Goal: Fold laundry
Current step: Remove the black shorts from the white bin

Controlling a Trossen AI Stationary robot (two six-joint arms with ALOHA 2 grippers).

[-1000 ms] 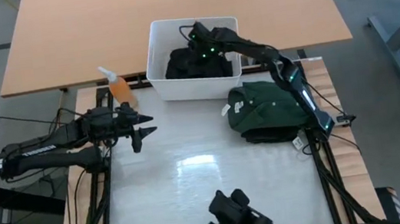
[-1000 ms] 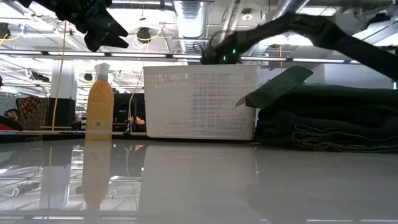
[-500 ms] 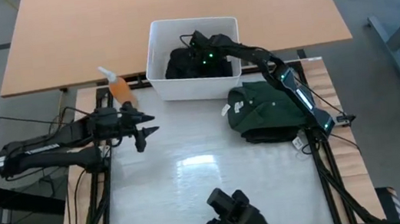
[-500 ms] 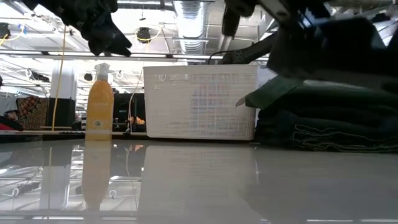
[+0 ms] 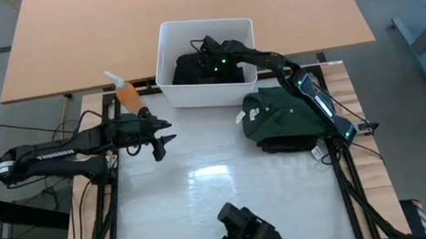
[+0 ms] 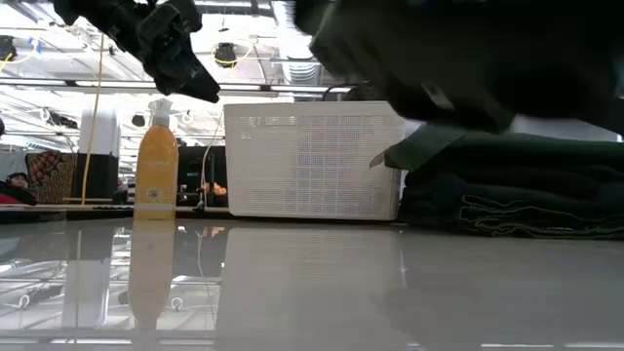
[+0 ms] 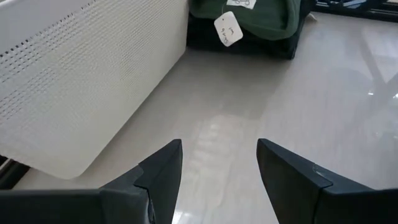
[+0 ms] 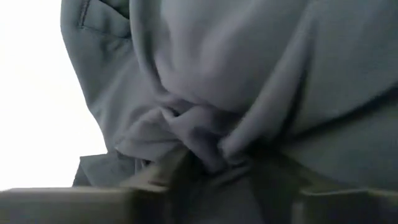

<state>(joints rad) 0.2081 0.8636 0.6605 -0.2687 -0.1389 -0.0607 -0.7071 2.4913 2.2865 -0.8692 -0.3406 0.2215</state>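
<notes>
Black laundry (image 5: pixel 189 66) lies heaped inside the white bin (image 5: pixel 164 51) at the table's far edge. My right gripper (image 5: pixel 210 60) reaches down into the bin, shut on a bunch of this black cloth (image 8: pixel 205 87). A folded dark green pile (image 5: pixel 282 114) with a white tag (image 7: pixel 228 28) rests on the table to the right of the bin. My left gripper (image 5: pixel 159 136) hovers open above the table's left side, near the bin's near left corner, with nothing between its fingers (image 7: pixel 163 165). My right gripper pinches a gathered bunch of black cloth (image 8: pixel 208 146) between its two fingers, several folds together. It comes slanting down from the right into the bin. The cloth lies slack in the bin, and the rest of the heap fills the view around it.
An orange spray bottle (image 5: pixel 127 94) stands left of the bin, close behind my left gripper. A black device (image 5: pixel 249 234) sits at the table's near edge. The glossy table top (image 5: pixel 205 186) between the arms lies bare.
My right gripper has sunk from above the bin's rim down into the bin, onto the black cloth. My left gripper has gone toward the table's right and a little down, nearer the bin's near left corner, still open.
</notes>
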